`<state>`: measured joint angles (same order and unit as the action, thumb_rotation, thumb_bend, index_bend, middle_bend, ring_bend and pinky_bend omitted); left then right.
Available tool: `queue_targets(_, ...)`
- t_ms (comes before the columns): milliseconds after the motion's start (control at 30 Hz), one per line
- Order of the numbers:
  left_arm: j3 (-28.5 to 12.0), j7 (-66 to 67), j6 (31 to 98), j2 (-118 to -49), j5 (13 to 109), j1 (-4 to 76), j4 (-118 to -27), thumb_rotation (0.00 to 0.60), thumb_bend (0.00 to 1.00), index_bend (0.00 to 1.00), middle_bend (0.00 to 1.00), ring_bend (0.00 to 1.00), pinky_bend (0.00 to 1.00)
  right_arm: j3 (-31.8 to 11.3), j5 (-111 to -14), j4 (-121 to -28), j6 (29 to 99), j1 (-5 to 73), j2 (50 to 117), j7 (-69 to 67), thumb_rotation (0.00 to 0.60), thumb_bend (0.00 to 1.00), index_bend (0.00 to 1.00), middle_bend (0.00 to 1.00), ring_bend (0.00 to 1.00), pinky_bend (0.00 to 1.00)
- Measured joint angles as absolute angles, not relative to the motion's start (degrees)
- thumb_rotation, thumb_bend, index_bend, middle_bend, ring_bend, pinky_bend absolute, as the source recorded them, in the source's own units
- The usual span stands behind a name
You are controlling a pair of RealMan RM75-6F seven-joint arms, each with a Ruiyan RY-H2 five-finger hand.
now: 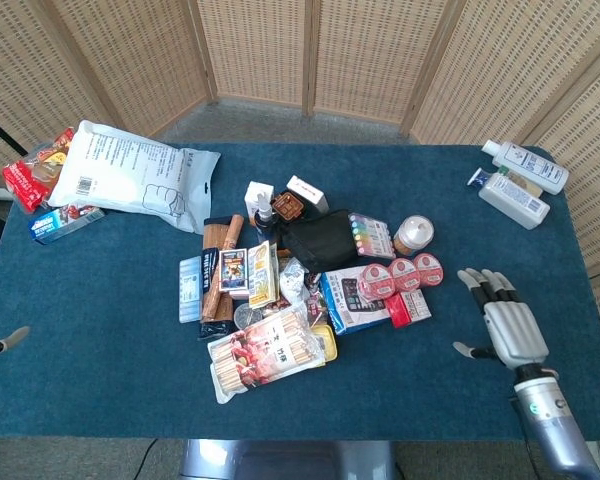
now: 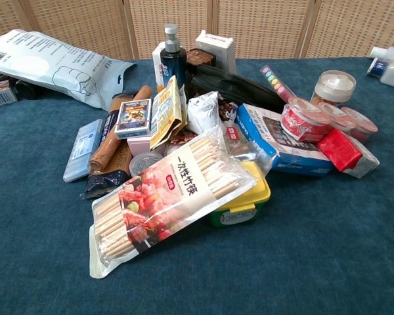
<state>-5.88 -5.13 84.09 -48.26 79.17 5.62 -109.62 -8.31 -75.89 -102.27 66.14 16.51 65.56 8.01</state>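
Far left edge, head view: only a fingertip of the left hand [image 1: 10, 338] shows over the blue cloth desk [image 1: 100, 330], so cannot tell if it is spread or curled. It holds nothing visible and sits well apart from the pile.

Left far corner: white plastic mailer bag [image 1: 130, 172], with a red snack packet [image 1: 32, 172] just beside it.

Centre pile: clear pack of bamboo skewers with red label [image 2: 161, 197] at the near side, lying over a yellow-lidded green tub [image 2: 246, 203]. Far side has a dark spray bottle [image 2: 173, 59].

Right of centre: blue calculator box [image 2: 276, 141], then three red-and-white round cups [image 1: 402, 273] and a red wrapped block [image 2: 340, 148] touching them.

Right hand [image 1: 505, 325]: fingers wide and straight, palm down, holding nothing, above the desk. The rightmost red-and-white cup is the nearest thing, just left of the fingertips, near but not touching.

Judgement: the reach into the pile's right edge goes best coming in low from the right, with fingers kept spread until over the block, since the cups crowd it and could get knocked.

Far right corner: two white pump bottles [image 1: 520, 180].
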Motion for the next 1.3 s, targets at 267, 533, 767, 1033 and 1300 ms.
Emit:
queue_targets(267, -6.04, -4.97, 83.59, -48.38, 78.53, 5.81, -109.38, 0.6, 0.05, 0.0, 0.0, 0.0, 0.0, -11.28, -67.31, -101.54, 59.11, 23.99, 71.05, 12.9, 0.6, 0.0, 0.0, 0.0, 0.0, 0.0)
queue_targets(533, -6.15, -4.97, 83.62, -48.36, 78.18, 5.7, -109.26, 0.6, 0.05, 0.0, 0.0, 0.0, 0.0, -12.64, -59.63, -98.4, 55.17, 29.13, 75.64, 16.06, 0.6, 0.0, 0.0, 0.0, 0.0, 0.0)
queue_targets(767, -6.18, -5.02, 83.3, -48.38, 77.96, 5.75, -109.21, 0.6, 0.04, 0.0, 0.0, 0.0, 0.0, -12.9, -55.52, -94.85, 53.05, 32.79, 79.97, 17.56, 0.6, 0.0, 0.0, 0.0, 0.0, 0.0)
queue_targets(1033, -6.36, -5.23, 82.98, -48.44, 77.41, 5.87, -108.89, 0.6, 0.05, 0.0, 0.0, 0.0, 0.0, -12.79, -54.6, -89.44, 52.52, 35.16, 84.21, 17.3, 0.6, 0.0, 0.0, 0.0, 0.0, 0.0)
queue_targets(1300, -6.44, -5.26, 83.22, -48.4, 77.54, 5.76, -108.95, 0.6, 0.04, 0.0, 0.0, 0.0, 0.0, -12.31, -59.64, -83.22, 55.3, 34.77, 88.4, 11.61, 0.6, 0.0, 0.4, 0.77, 0.77, 0.68)
